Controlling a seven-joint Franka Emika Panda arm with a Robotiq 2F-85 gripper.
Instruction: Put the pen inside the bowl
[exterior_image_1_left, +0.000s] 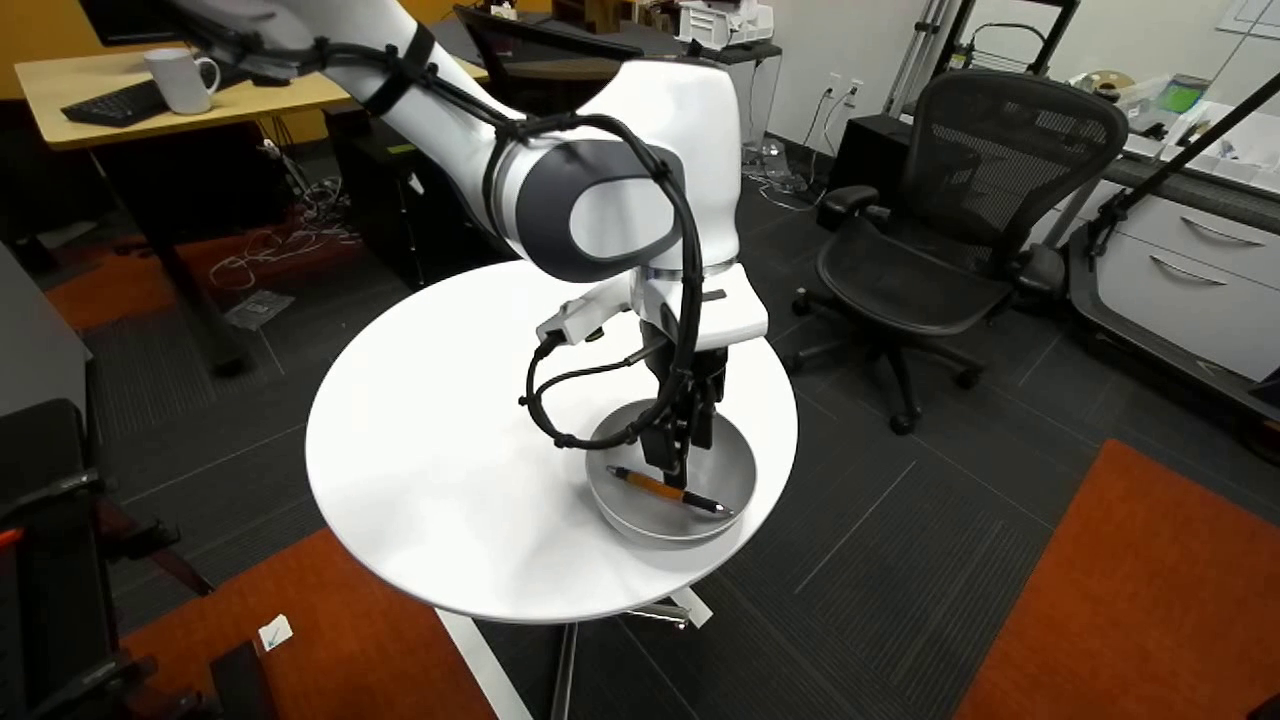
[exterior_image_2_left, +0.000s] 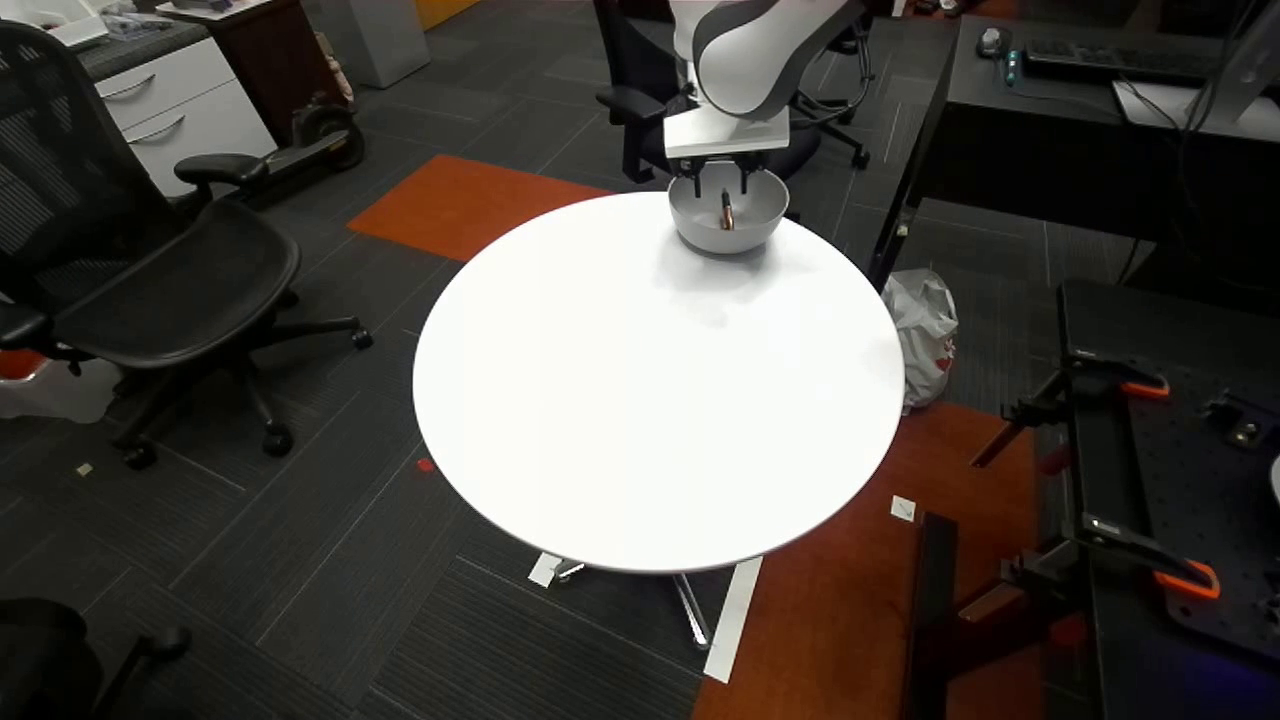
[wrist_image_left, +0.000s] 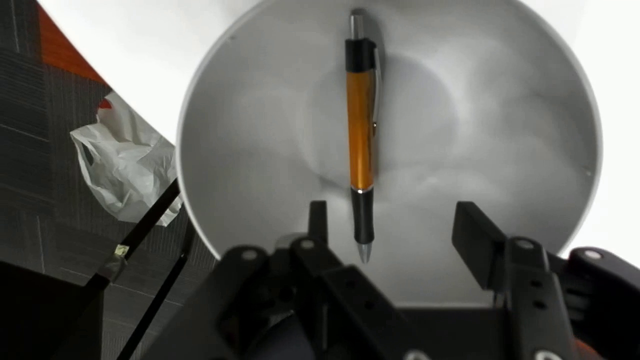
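The orange pen (exterior_image_1_left: 650, 484) with black ends lies inside the grey-white bowl (exterior_image_1_left: 655, 537), across its bottom. Pen (exterior_image_2_left: 727, 212) and bowl (exterior_image_2_left: 720, 241) show in both exterior views. In the wrist view the pen (wrist_image_left: 360, 130) is fully visible, its metal tip toward the gripper, and the bowl (wrist_image_left: 250, 125) surrounds it. My gripper (wrist_image_left: 392, 227) is open, fingers apart and not touching the pen; the tip end of the pen shows between them, nearer the left finger. In both exterior views the gripper (exterior_image_1_left: 688, 462) (exterior_image_2_left: 720, 186) points down into the bowl's opening.
The bowl stands near the edge of a round white table (exterior_image_1_left: 430, 450). An office chair (exterior_image_1_left: 930, 240) stands beyond the table in an exterior view. A white plastic bag (wrist_image_left: 130, 165) lies on the floor below the table edge.
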